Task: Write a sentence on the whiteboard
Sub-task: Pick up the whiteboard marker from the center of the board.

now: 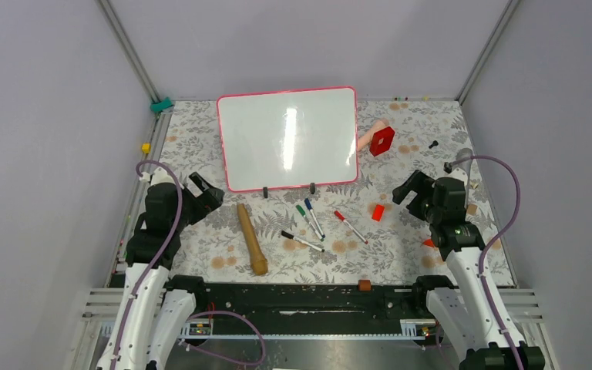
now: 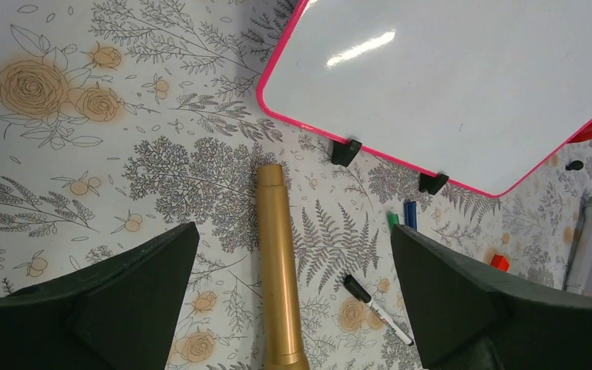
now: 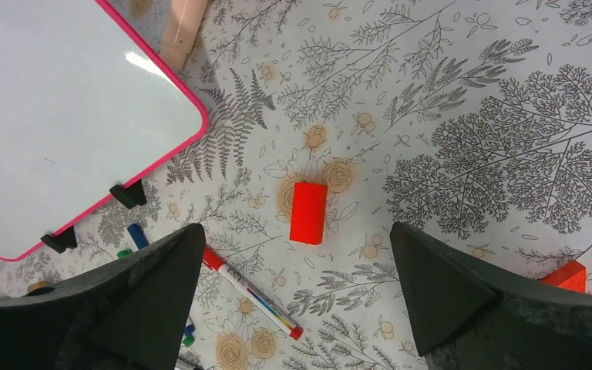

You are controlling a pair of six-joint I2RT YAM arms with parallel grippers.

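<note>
While the left pincer [image 1: 206, 190] hangs at middle left, jaws apart and empty, no marker is in hand; judged the first step. Gold cylinder [image 1: 252, 238] lies just right of it. Whiteboard [image 1: 287, 139], upper centre on the table [image 1: 200, 254], is blank. Below it lie black marker [image 1: 302, 241], green marker [image 1: 303, 213], blue marker [image 1: 313, 218] and red marker [image 1: 351, 227], close together; the next move calls for singling one out. Right pincer [image 1: 405, 191], middle right, likewise apart and empty.
</note>
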